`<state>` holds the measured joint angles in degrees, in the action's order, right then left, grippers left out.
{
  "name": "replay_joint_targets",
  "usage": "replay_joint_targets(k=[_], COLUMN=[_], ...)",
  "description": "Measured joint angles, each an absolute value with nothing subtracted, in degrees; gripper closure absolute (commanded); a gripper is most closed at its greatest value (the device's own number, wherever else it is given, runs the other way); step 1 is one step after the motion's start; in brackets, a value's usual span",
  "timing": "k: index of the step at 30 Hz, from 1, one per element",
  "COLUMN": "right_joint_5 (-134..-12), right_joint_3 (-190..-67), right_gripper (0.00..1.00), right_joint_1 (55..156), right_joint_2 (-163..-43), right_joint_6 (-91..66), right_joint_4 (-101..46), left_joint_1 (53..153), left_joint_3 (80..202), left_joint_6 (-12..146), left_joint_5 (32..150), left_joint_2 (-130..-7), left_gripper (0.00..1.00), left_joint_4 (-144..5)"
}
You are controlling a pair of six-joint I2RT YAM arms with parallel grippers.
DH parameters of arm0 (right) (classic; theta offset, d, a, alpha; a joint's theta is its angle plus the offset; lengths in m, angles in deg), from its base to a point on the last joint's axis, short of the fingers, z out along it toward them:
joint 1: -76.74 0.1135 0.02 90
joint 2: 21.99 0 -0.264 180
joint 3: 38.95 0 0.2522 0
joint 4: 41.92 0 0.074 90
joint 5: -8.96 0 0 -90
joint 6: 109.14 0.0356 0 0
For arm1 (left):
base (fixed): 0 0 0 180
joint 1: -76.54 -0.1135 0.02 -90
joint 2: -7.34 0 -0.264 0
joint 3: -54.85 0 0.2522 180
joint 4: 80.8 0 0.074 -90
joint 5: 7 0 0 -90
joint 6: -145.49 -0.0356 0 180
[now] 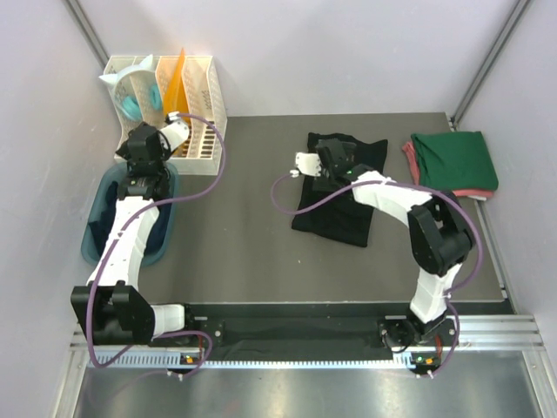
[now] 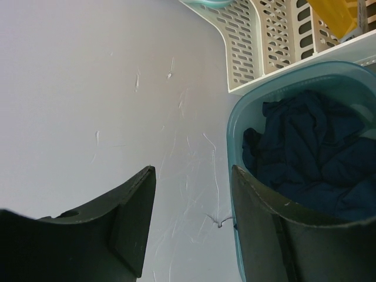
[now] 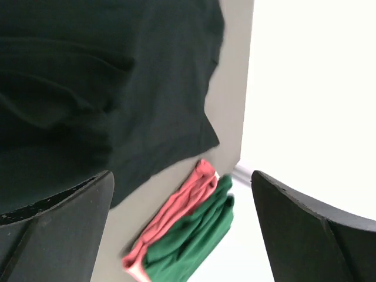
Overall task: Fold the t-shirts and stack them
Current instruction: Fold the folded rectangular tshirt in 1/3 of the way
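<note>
The step in hand appears to be folding the black cloth t-shirt (image 1: pixel 335 219), which lies partly folded at the centre of the top view. The right gripper (image 3: pixel 182 176) hangs over the shirt's upper end with its fingers spread wide and nothing between them. The next move probably calls for taking a fresh grip on a free edge and carrying it across to tidy the bunched upper end. The left gripper (image 2: pixel 192 176), at the upper left, is also spread and empty above the teal-blue plastic tub (image 2: pixel 235 123). Four shirts are visible:

- the black one;
- one dark green folded shirt (image 1: pixel 454 158) at the upper right;
- one pinkish-red folded shirt (image 1: pixel 409 157) beneath the green one;
- one crumpled navy shirt (image 2: pixel 305 153) in the tub.

There is one tub and one white slotted plastic rack (image 1: pixel 204 96).
</note>
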<state>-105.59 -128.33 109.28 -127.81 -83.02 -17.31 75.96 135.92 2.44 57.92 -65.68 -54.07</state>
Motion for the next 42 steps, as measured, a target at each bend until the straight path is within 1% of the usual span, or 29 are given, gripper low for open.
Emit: replay_joint_targets(k=[2,4,8,9,11,12,15,17,20,23,27,32,42], right_joint_5=[-106.1,-104.0,-93.4,-90.4,-84.4,-82.3,-75.1,-72.4,-70.1,-69.1,-70.3,-73.0,-75.3], right_joint_3=[-128.0,-128.9,-131.5,-131.5,-130.2,-129.2,-123.5,-120.3,-117.8,-117.8,-117.9,-120.4,-122.8], right_gripper=[0.0,0.0,0.01,0.04,0.07,0.1,0.16,0.2,0.24,0.27,0.31,0.32,0.29], right_joint_1=[109.1,108.8,108.1,108.0,108.0,107.9,106.7,104.9,101.7,99.4,99.0,99.8,102.9], right_joint_2=[-125.8,-122.2,-113.4,-111.3,-106.7,-105.1,-101.4,-102.0,-106.9,-112.2,-114.5,-116.6,-121.0], right_joint_6=[-80.4,-76.4,-69.5,-68.5,-67.0,-66.8,-67.2,-67.5,-67.0,-65.1,-61.9,-59.3,-56.9], right_joint_4=[-17.0,-12.4,0.1,2.5,6.9,8.3,12.0,13.3,13.4,11.7,7.3,2.8,-1.2], left_joint_1=[76.0,76.0,76.0,76.5,78.1,79.7,85.9,89.7,94.5,96.5,98.4,99.8,99.8], left_joint_3=[135.9,135.9,135.9,135.7,135.0,134.4,132.2,131.0,131.5,134.4,139.0,143.4,142.5], left_joint_6=[2.4,2.5,2.4,2.2,1.5,0.7,-1.7,-2.4,-1.5,0.1,-0.2,-1.7,-2.7], left_joint_5=[58.0,59.1,65.7,67.6,71.4,73.3,78.7,81.2,84.0,85.3,84.5,83.6,80.0], left_joint_2=[-65.7,-65.5,-64.4,-63.9,-62.8,-62.2,-61.9,-62.6,-65.9,-70.4,-74.7,-78.5,-78.8], left_gripper=[0.39,0.39,0.39,0.39,0.43,0.43,0.42,0.41,0.4,0.4,0.4,0.41,0.41], left_joint_4=[-54.0,-53.2,-49.0,-47.7,-45.2,-43.6,-39.1,-35.7,-31.6,-29.1,-28.6,-29.0,-31.4])
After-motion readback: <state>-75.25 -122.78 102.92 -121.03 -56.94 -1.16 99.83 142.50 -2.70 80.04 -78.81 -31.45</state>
